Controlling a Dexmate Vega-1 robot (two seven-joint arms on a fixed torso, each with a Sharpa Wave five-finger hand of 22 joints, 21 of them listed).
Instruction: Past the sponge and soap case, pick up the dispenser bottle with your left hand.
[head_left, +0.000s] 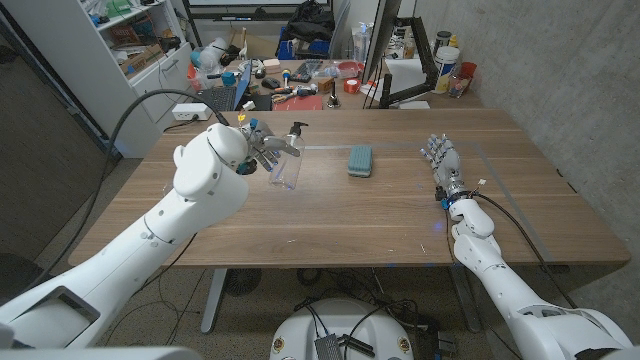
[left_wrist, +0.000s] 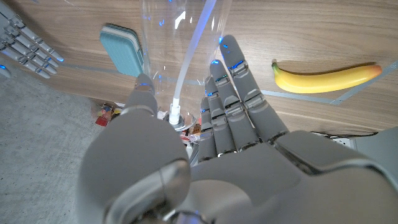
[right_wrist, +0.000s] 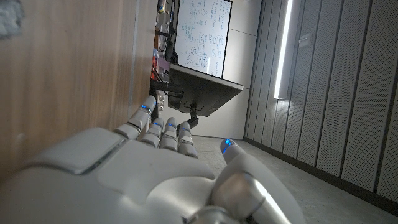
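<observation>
The clear dispenser bottle (head_left: 285, 168) with a black pump head (head_left: 297, 128) is in the grip of my left hand (head_left: 262, 148) at the table's left middle. In the left wrist view the fingers (left_wrist: 233, 93) and thumb wrap the clear bottle (left_wrist: 163, 43), whose white tube runs down its inside. A teal soap case (head_left: 360, 160) lies to the right of the bottle, and the same teal case (left_wrist: 122, 48) lies past the bottle in the wrist view. My right hand (head_left: 443, 160) waits on the right side with its fingers straight and apart, holding nothing.
A yellow banana (left_wrist: 326, 78) lies on the table beside my left hand. Behind the table's far edge stand a cluttered bench (head_left: 300, 85), a monitor arm (head_left: 405, 95) and shelves. A power strip (head_left: 190, 112) sits off the table's back left corner.
</observation>
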